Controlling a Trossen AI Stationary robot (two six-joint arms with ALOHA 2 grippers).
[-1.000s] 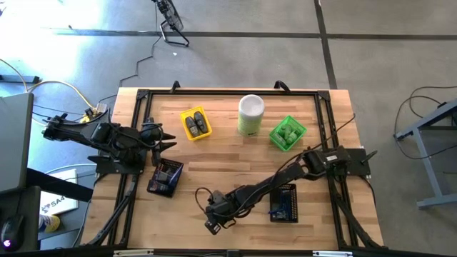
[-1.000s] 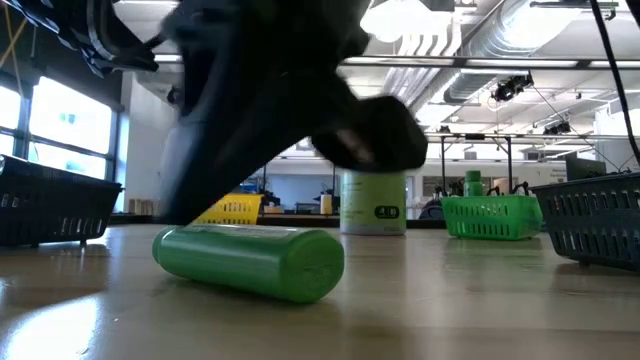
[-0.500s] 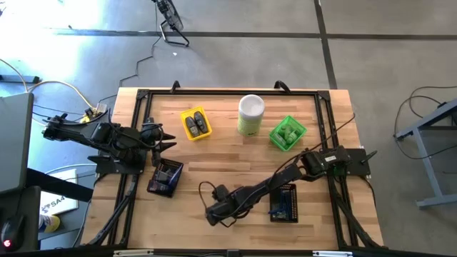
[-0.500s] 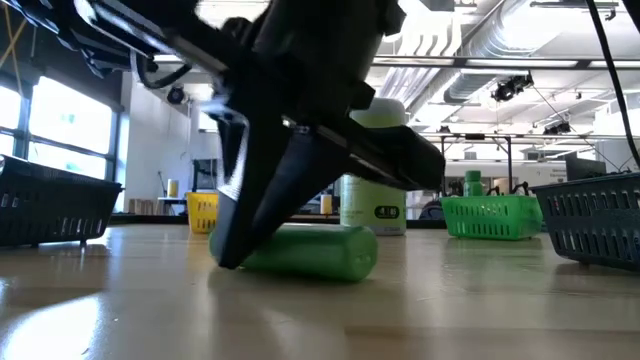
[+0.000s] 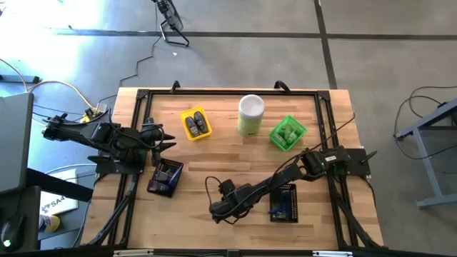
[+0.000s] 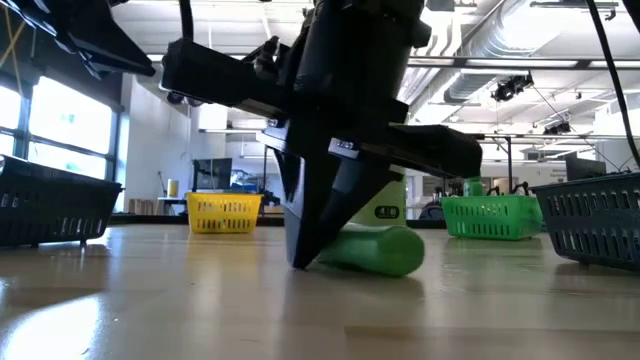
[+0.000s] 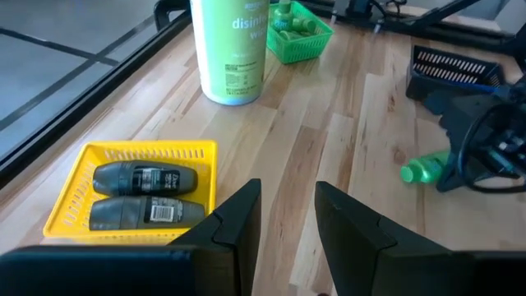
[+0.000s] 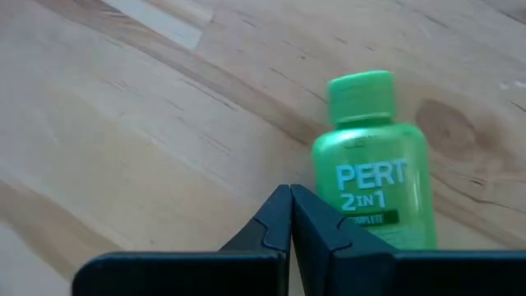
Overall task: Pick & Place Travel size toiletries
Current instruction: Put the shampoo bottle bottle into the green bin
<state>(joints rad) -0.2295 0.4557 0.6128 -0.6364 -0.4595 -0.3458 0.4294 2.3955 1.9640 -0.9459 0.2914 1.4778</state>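
- Grey concrete floor (image 5: 235,64) surrounds the wooden worktop (image 5: 228,153), which we see framed by black rails in the high view.
- We find the right gripper (image 8: 289,201) low over the front centre of the worktop, its arm reaching in from the right side. Its jaws are pressed together, tips meeting, and they pinch nothing.
- We locate a green bottle (image 8: 374,177) lying on its side on the worktop just beside those tips. We cannot tell whether the tips touch it. Its label reads "PERT 2 IN 1", and its cap points away from the gripper.
- In the low view, the same bottle (image 6: 375,250) lies flat behind the gripper's dark tip, which reaches down to the wood.
- We see the left gripper (image 7: 288,210) waiting at the left edge of the worktop, jaws slightly spread and holding nothing.
- We note a yellow tray (image 7: 148,152) holding two dark grey pieces (image 7: 146,177) side by side.
- We note a green tray (image 5: 288,133) holding green items, beside the tall canister (image 5: 250,114) at the rear.
- We note two dark mesh trays: one (image 5: 165,178) near the left gripper, another (image 5: 284,202) beside the right arm.
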